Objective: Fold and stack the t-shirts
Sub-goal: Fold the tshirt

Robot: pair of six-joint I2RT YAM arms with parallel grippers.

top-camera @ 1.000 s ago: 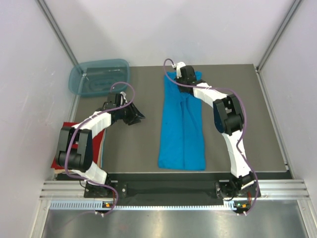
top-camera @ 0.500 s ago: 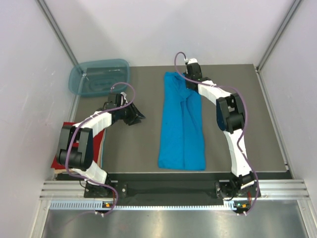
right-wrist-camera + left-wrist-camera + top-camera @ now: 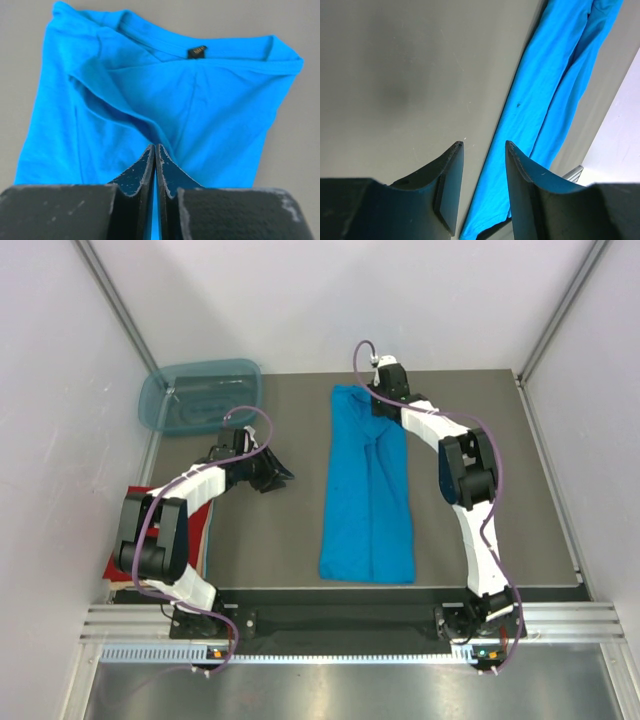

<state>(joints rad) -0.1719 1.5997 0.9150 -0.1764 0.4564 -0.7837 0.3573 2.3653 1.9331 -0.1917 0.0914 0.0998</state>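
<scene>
- The desk (image 3: 260,540) carries everything, and its middle left is bare. I judge that space is kept free for folding.
- The blue t-shirt (image 3: 368,490) lies right of the middle as a long strip, running from the far edge almost to the near edge. Its sides are already turned in and its collar is at the far end. That layout suits a fold along its length, with the far end brought toward the near edge.
- The tub (image 3: 200,395) sits at the far left corner, out of the working area.
- The red t-shirt (image 3: 120,558) lies folded flat at the near left corner, partly under my left arm. I take it as the base of the stack.
- My right tool (image 3: 156,146) is at the collar end with its fingers pressed together. Creases in the blue cloth run up toward the tips and a sliver of blue shows between them, but I judge it is empty, moving over the shirt.
- My left tool (image 3: 482,145) hangs over bare desk just beside the shirt's left side. Its fingers are apart and hold nothing, and it looks ready to help.
</scene>
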